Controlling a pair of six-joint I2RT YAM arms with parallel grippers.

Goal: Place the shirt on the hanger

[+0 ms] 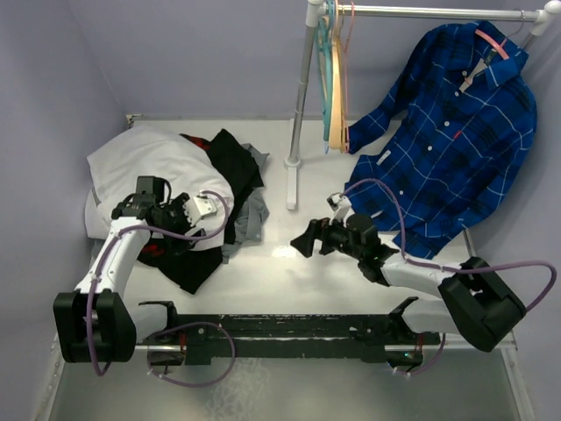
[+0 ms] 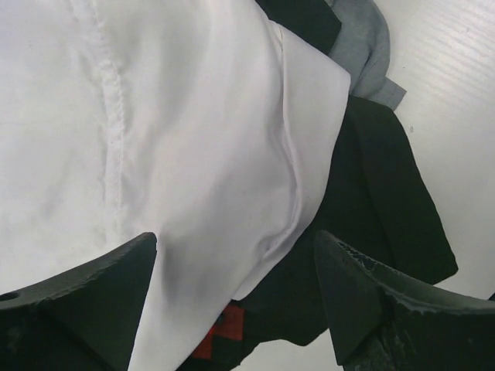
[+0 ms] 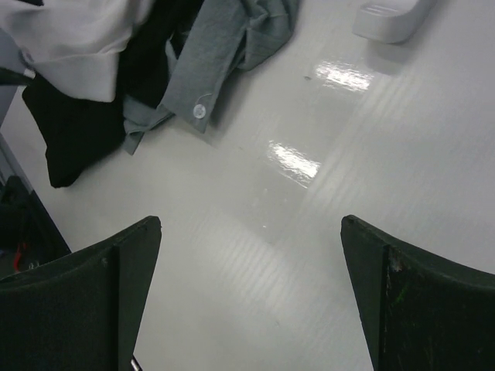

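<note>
Two arms, one heap of laundry. From above: the shirt [image 1: 149,162] lies crumpled well left of the pole [image 1: 302,79], on top of a black garment [image 1: 232,162] and a grey garment [image 1: 250,215]. The left tool [image 1: 209,209] hangs over the shirt's near edge, on the pole's left. The right tool [image 1: 302,239] sits low over bare tabletop [image 1: 289,272], just nearer than the pole's base and apart from the heap. So the left arm is plainly the nearer one. The hanger [image 1: 344,105] dangles from the rail [image 1: 438,11] just right of the pole, well apart from the shirt.

Left wrist now: the left tool [image 2: 236,239] is spread wide, nothing pinched. The shirt [image 2: 155,116] fills the space under and ahead of it. A folded edge runs out from between the fingers, with the black garment [image 2: 379,193] beside it. The cloth is bunched, so no clear long axis; one stitched seam runs away from the tool.

Right wrist: the right tool [image 3: 251,224] is released too, with only tabletop [image 3: 348,139] between its fingers. The shirt [image 3: 69,39] is ahead and left, away from the pole's base [image 3: 390,19]. My read: a short drop and pinch by the left.
</note>
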